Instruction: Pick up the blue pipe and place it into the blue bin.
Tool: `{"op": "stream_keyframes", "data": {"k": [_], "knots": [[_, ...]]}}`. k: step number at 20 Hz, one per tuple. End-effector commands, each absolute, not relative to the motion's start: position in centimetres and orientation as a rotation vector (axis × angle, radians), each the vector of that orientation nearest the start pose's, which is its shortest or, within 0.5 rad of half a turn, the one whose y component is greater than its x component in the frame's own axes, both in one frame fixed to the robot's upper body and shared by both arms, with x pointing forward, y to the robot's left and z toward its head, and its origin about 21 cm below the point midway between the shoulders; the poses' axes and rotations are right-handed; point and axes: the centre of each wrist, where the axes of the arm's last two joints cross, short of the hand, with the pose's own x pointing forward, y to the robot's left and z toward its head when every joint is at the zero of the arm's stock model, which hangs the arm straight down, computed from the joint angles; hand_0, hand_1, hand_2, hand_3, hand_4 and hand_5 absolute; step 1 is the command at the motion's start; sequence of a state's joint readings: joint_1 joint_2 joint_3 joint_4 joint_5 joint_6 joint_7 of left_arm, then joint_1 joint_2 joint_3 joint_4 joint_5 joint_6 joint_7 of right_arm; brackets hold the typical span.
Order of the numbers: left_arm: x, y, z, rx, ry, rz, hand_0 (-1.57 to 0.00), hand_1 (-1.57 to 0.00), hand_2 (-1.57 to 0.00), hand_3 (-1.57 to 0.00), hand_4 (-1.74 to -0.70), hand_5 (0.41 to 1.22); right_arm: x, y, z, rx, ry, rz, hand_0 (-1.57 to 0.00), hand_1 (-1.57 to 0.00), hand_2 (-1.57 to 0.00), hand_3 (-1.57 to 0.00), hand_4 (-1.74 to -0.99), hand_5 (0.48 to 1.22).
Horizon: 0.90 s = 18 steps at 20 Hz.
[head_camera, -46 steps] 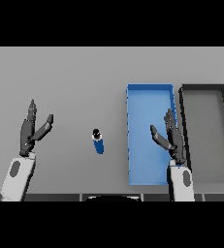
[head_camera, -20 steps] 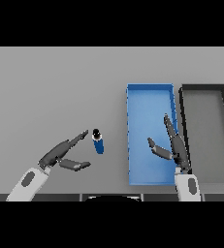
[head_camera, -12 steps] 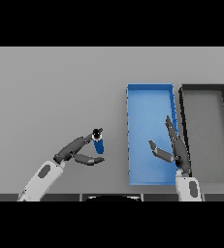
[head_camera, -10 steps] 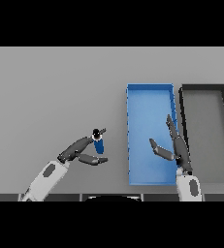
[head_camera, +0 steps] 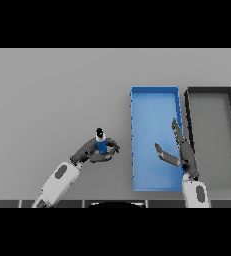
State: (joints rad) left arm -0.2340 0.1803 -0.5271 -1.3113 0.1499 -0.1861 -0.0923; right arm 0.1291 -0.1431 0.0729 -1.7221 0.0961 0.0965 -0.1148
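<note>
The blue pipe stands on the grey table, left of the bins and well apart from them, its dark cap at the far end. The left hand is wrapped about it — fingers curled round the far and right side of the pipe, thumb against the other side — with the white and grey forearm running down to the lower left.

To the right lies the blue bin, a long open tray with nothing resting on its floor. The right hand hovers over the bin's near right part, fingers straight and pointing away, thumb spread out to the left, holding nothing. Just beside the blue bin, on its right, sits a dark bin — its grey floor likewise bare.
</note>
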Motion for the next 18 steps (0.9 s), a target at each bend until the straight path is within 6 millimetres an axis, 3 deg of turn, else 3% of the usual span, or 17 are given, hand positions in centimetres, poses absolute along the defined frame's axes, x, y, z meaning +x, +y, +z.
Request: {"op": "stream_keyframes", "data": {"k": [1, 4, 7, 14, 18], "knots": [[26.5, 13.7, -2.6, -0.491, -1.446, -0.668, -0.85, -0.94, -1.01, -1.0, -1.48, 0.969, 21.7, -25.1, 1.3, -0.065, -1.685, 0.291, 0.0, 0.0, 0.0, 0.0, -1.261, 0.609], [26.0, 13.4, -2.9, -0.49, -1.494, -0.665, -1.2, -1.25, -1.29, -1.21, -1.6, 1.092, 21.7, -25.1, 1.1, -0.069, -1.665, 0.29, 0.0, 0.0, 0.0, 0.0, -1.26, 0.614], [25.3, 12.8, -2.8, -0.483, -1.539, -0.68, -1.38, -1.41, -1.42, -1.34, -1.67, 1.155, 21.6, -25.0, 1.1, -0.061, -1.677, 0.302, 0.0, 0.0, 0.0, 0.0, -1.252, 0.619], [25.7, 11.0, 1.8, -0.601, -1.708, -0.68, -1.53, -1.54, -1.54, -1.44, -1.72, 1.207, 22.0, -25.3, 1.2, -0.094, -1.666, 0.32, 0.0, 0.0, 0.0, 0.0, -1.228, 0.629], [26.1, 10.4, 4.5, -0.624, -1.707, -0.725, -1.55, -1.56, -1.56, -1.45, -1.72, 1.215, 21.9, -25.4, 1.4, -0.087, -1.685, 0.326, 0.0, 0.0, 0.0, 0.0, -1.216, 0.637]]}}
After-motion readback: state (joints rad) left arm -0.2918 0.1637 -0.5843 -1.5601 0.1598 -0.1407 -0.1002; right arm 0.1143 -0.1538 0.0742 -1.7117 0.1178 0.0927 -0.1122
